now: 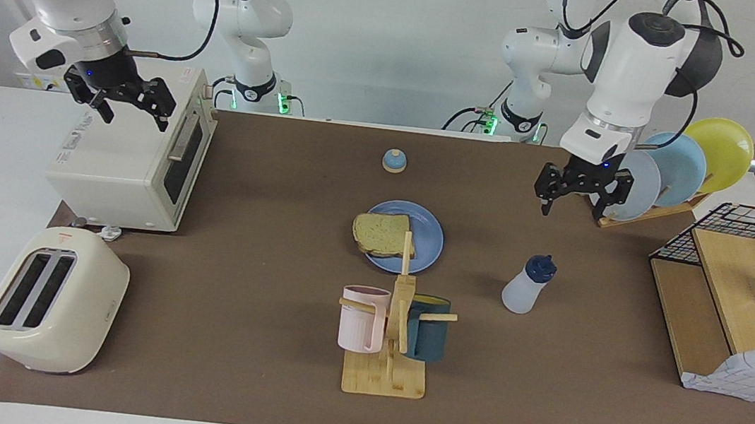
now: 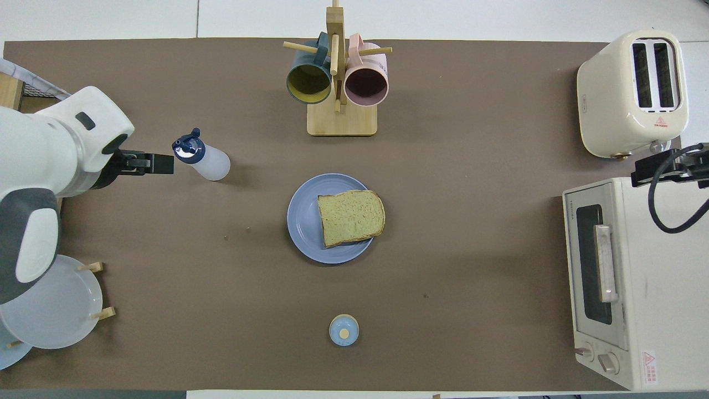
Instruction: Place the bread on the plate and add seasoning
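Fingers of the left gripper (image 1: 582,196) hang spread apart with nothing between them, up in the air over the brown mat (image 1: 267,178) beside the plate rack (image 1: 666,177). Below those fingertips and toward the table's middle stands the seasoning (image 1: 526,286), upright on the mat with its navy cap on; it is near the fingers but not touching them. The bread (image 1: 382,233) lies flat on the plate (image 1: 427,242), one crust edge overhanging the rim on the right arm's side; both sit well apart from the left fingers, toward the centre of the table.

Spread fingers of the right gripper (image 1: 133,106) also hold nothing, raised over the toaster oven (image 1: 131,162) at the right arm's end, well apart from the bread and the bottle. Between the two grippers, close to the robots, sits a small bell (image 1: 394,161).
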Controlling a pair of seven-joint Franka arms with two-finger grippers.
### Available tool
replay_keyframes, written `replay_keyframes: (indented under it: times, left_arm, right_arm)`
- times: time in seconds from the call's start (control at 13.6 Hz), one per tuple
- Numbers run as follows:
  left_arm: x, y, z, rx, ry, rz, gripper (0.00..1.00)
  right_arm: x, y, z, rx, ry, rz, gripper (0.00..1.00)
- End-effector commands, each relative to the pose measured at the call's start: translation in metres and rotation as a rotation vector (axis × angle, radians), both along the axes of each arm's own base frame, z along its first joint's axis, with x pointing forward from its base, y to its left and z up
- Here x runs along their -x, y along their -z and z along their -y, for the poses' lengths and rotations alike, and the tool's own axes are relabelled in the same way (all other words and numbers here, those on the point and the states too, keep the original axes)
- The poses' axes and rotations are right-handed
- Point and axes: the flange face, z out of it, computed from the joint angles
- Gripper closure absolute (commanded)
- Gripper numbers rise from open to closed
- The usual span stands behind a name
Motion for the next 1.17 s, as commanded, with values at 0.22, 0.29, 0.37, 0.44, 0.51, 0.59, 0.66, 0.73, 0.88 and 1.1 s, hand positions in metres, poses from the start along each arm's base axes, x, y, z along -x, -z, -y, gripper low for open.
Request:
replay_keyframes:
  times: [0.22,0.29,0.37,0.44,0.51,0.59,0.66,0.73,0.88,1.1]
  left_arm:
    - [0.0,-0.023,-0.056,-0.004,-0.012,-0.058,0.0]
    - [-0.002,-0.029,-0.062,-0.002,-0.023,-0.054,0.0]
    - [-0.004,-0.033,-0.066,-0.001,-0.031,-0.058,0.0]
    - [-0.006,-0.036,-0.068,0.001,-0.036,-0.07,0.0]
    - [-0.008,-0.04,-0.079,0.003,-0.056,-0.087,0.0]
    - [-0.012,-0.04,-0.082,0.021,-0.065,-0.102,0.0]
    - [-0.012,-0.042,-0.082,0.031,-0.069,-0.106,0.0]
    - [-0.01,-0.041,-0.077,0.029,-0.061,-0.117,0.0]
    - [-0.009,-0.037,-0.071,0.032,-0.049,-0.125,0.0]
    - [-0.012,-0.037,-0.071,0.052,-0.048,-0.121,0.0]
  right_arm:
    - [0.004,0.001,0.003,0.006,-0.022,-0.004,0.0]
    - [0.004,0.0,0.003,0.006,-0.022,-0.003,0.0]
    - [0.004,0.001,0.003,0.006,-0.022,-0.004,0.0]
    - [0.004,0.001,0.003,0.006,-0.022,-0.004,0.0]
    - [0.004,0.001,0.003,0.006,-0.022,-0.004,0.0]
    - [0.005,0.0,0.003,0.006,-0.022,-0.003,0.0]
    - [0.004,0.001,0.003,0.006,-0.022,-0.004,0.0]
    - [0.005,0.0,0.003,0.006,-0.022,-0.003,0.0]
    - [0.005,0.0,0.003,0.006,-0.022,-0.003,0.0]
    - [0.005,0.0,0.003,0.006,-0.022,-0.003,0.0]
